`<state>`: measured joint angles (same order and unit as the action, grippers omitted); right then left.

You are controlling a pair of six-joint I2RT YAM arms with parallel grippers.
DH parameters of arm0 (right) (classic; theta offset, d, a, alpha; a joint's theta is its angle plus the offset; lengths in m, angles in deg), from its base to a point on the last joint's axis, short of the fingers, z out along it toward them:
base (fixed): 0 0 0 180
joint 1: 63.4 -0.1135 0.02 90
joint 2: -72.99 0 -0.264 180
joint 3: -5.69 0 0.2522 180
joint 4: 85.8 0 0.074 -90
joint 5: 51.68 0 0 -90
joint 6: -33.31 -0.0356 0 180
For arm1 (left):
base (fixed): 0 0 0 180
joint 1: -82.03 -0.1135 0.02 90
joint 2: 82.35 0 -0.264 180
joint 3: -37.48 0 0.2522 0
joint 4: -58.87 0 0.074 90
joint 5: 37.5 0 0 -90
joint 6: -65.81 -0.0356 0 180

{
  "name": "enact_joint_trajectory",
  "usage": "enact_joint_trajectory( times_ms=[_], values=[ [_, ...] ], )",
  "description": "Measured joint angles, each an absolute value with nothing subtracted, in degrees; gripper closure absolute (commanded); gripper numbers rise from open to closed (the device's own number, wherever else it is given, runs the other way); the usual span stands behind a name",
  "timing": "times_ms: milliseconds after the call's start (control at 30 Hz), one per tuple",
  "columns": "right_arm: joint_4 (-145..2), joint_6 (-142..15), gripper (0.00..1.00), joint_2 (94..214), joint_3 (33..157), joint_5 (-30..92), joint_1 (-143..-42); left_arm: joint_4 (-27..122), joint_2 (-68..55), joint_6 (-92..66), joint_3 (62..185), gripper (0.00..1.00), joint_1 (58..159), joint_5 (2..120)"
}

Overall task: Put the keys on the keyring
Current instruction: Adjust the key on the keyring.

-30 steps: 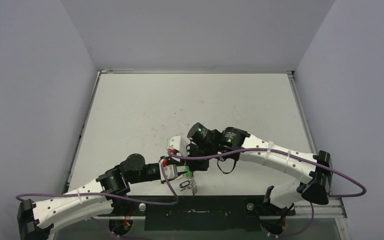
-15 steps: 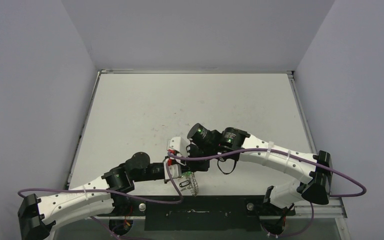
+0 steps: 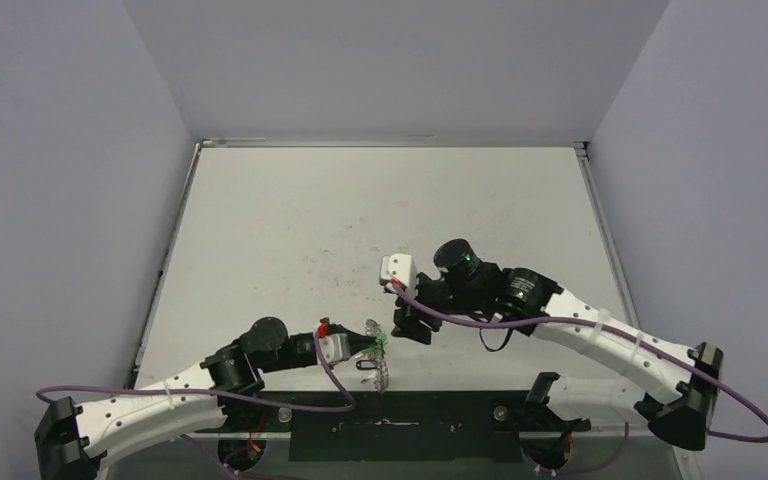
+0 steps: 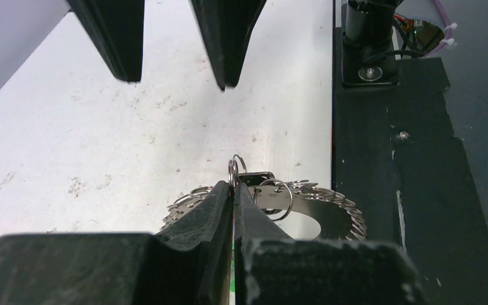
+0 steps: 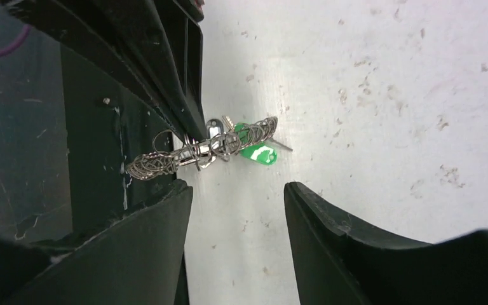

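Here my left pincer [image 4: 234, 190] clamps the keyring [image 4: 337, 210] to steady it, so my right pincer [image 5: 238, 190], jaws parted nearby, can reach the green key [image 5: 257, 152].

You're looking at a silver-grey keyring [image 5: 159, 164] with a lacy, scalloped rim, a bright green key head [image 5: 257, 152] at its 3 o'clock end, a white table [image 5: 387, 95] flecked with grey scuffs, and purple cables [image 3: 60, 389] along white arms [image 3: 610, 340].
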<state>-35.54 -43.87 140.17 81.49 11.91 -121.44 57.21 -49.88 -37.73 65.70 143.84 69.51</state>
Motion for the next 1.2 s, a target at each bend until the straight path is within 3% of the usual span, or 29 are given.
enact_joint_trajectory(
  times_ms=[233,567,867,1200],
  values=[
    [-47.2,-41.7,0.47,128.3,70.3,5.5,-119.3,66.1,-52.5,-35.1,60.7,1.00,143.8,69.5],
    [-55.6,-40.9,0.67,128.8,65.7,-0.8,-119.3,76.9,-53.7,-33.2,57.3,1.00,143.8,70.4],
    [-56.8,-41.3,1.00,134.4,65.7,-2.7,-119.3,78.4,-54.2,-32.5,57.3,1.00,143.8,70.6],
    [-56.5,-41.2,1.00,134.6,65.7,-2.1,-119.3,78.3,-54.8,-32.5,57.3,1.00,143.8,70.6]
  ],
)
